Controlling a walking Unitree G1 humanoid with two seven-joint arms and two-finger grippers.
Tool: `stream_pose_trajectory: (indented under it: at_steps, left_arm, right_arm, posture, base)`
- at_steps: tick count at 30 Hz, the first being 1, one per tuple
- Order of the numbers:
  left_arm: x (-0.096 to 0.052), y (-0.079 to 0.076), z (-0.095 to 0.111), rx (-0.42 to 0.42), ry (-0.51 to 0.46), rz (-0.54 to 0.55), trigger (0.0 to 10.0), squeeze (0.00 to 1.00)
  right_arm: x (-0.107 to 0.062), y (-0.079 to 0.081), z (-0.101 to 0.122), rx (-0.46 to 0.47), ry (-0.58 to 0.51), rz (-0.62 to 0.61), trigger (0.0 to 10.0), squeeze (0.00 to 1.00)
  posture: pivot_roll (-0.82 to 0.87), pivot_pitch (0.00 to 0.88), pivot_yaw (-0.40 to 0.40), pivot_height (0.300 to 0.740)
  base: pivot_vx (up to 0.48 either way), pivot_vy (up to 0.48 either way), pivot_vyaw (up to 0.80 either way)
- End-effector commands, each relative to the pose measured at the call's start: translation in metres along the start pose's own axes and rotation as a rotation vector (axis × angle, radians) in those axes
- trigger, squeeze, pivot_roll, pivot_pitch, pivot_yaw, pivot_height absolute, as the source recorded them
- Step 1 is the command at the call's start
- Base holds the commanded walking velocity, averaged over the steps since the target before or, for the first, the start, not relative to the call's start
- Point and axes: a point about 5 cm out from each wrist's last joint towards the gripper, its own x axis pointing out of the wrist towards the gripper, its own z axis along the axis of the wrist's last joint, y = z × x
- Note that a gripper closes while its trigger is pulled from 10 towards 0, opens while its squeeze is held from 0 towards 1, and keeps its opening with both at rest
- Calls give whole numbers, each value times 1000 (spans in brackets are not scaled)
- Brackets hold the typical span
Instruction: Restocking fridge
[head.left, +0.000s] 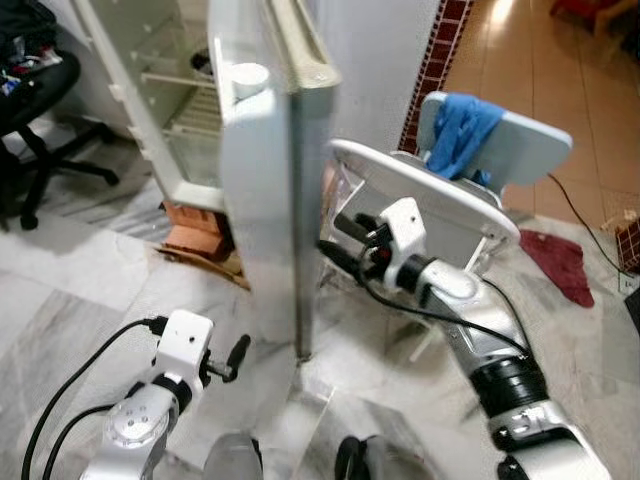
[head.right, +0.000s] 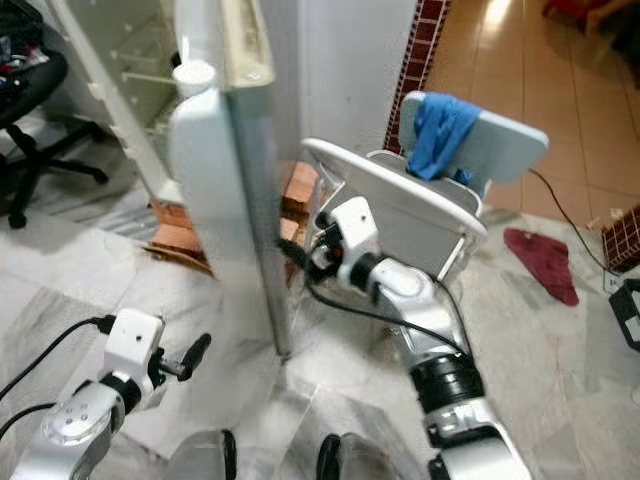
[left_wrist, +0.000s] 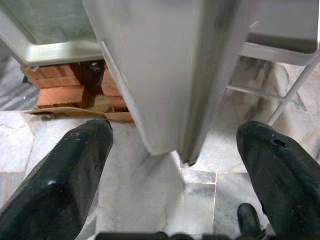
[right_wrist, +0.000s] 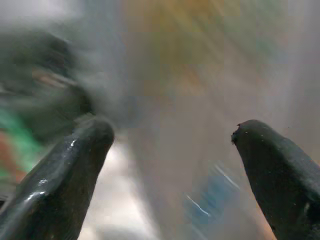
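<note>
Facing fridge door (head.left: 265, 190): we see its open edge standing between our grippers
Right gripper (head.left: 335, 250): fingers apart, beside the door's edge, holding nothing
Left gripper (head.left: 238, 352): fingers apart, low before the door, empty

Even, bright daylight; glare on the orange floor (head.left: 500, 40) at the far right. Head views are slightly soft, and the right wrist view is smeared by blur.

No legible text, label or number anywhere
</note>
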Motion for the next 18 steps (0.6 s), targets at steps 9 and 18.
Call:
stream_pose_trajectory:
  at_steps: [9, 18]
  left_arm:
    - [0, 3, 6, 28, -21, 19, 10000, 0]
    - [17, 15, 26, 57, -141, 111, 10000, 0]
  right_arm:
    - [-14, 3, -37, -30, 132, -32, 10000, 0]
    - [-43, -22, -43, 36, 22, -496, 10000, 0]
  posture:
    - [84, 84, -23, 740]
    - [57, 75, -28, 740]
  base:
    - [0, 0, 0]
    - [0, 232, 0]
